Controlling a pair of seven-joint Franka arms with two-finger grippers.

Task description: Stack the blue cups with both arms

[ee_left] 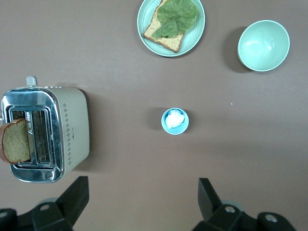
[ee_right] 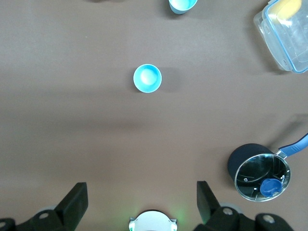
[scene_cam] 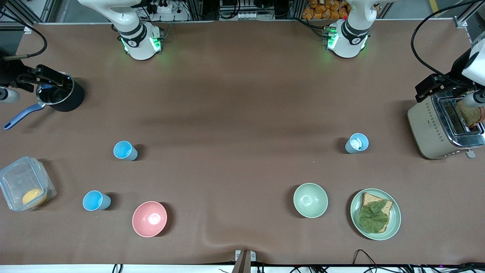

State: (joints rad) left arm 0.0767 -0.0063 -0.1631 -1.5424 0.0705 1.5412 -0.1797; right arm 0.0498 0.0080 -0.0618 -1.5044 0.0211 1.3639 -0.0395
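Left gripper (ee_left: 142, 199) and right gripper (ee_right: 139, 202) both spread wide above desk (scene_cam: 242, 94); three blue cups (scene_cam: 125, 150) standing apart, unstacked.

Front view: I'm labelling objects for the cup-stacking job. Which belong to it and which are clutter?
Job: bright blue cup; second bright blue cup; paler blue cup.

Clutter: pink bowl; green bowl; plate; toaster; saucepan; plastic box.

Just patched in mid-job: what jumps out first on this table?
Three blue cups stand apart, unstacked: two sky-blue ones toward the right arm's end, a paler one near the toaster, which holds a bread slice. The left pincer hangs open above the table by the toaster, and the right pincer hangs open above the table by the saucepan.
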